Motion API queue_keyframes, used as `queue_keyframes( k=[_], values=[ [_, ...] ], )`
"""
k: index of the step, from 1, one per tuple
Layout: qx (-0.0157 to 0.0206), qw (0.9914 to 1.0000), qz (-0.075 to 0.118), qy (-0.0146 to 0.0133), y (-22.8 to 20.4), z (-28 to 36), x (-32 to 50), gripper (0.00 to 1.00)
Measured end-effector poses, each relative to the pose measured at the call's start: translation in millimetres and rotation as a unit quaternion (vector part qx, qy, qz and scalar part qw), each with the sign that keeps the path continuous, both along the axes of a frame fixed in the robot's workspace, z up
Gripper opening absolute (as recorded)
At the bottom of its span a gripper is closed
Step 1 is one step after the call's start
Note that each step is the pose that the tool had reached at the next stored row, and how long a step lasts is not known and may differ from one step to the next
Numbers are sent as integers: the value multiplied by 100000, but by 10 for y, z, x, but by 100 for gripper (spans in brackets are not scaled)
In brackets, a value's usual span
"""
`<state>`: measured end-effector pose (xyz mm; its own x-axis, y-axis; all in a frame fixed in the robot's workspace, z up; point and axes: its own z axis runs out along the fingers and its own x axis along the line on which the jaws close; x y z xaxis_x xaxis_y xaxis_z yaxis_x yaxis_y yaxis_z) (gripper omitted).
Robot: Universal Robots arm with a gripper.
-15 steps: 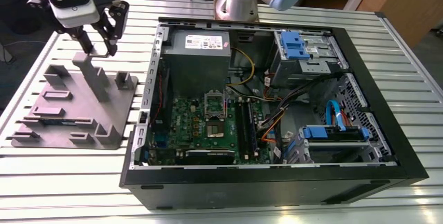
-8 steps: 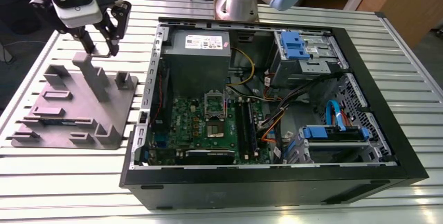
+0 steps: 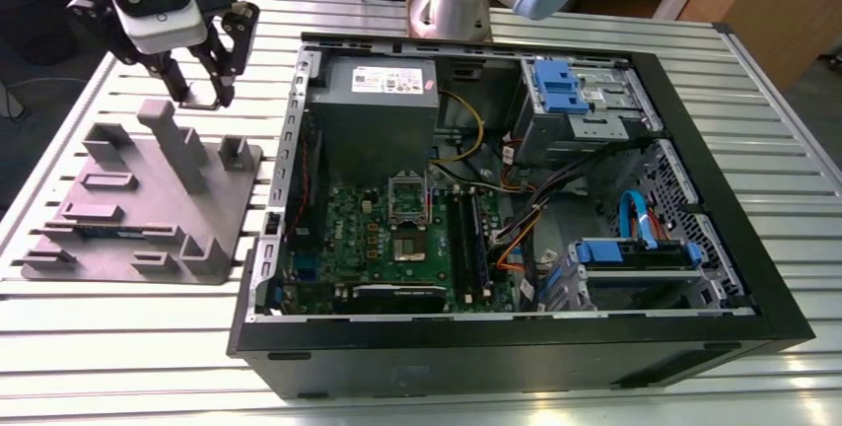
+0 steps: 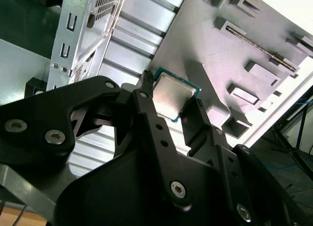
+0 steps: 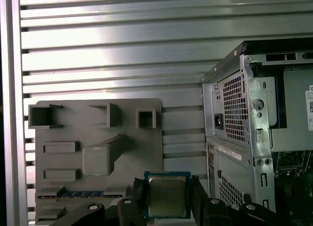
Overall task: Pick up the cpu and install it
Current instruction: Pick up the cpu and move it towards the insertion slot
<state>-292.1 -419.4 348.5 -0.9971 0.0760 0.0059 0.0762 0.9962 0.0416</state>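
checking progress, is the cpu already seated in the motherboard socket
No, in the first wrist view the cpu is held in the gripper at the grey tray's corner, outside the computer case.

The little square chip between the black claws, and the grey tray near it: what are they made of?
The cpu: a top that looks like brushed metal, with a dull silver sheen, on a thin green board edge. The tray: probably moulded or printed plastic, matt grey, faintly textured, no shine.
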Motion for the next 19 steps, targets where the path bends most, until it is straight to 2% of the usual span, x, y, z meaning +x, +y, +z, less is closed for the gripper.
queue_keyframes(
  k=[11,19],
  values=[
    [0,100000,8,1,0,11,2,47],
    [4,100000,7,-2,0,41,1,47]
  ],
)
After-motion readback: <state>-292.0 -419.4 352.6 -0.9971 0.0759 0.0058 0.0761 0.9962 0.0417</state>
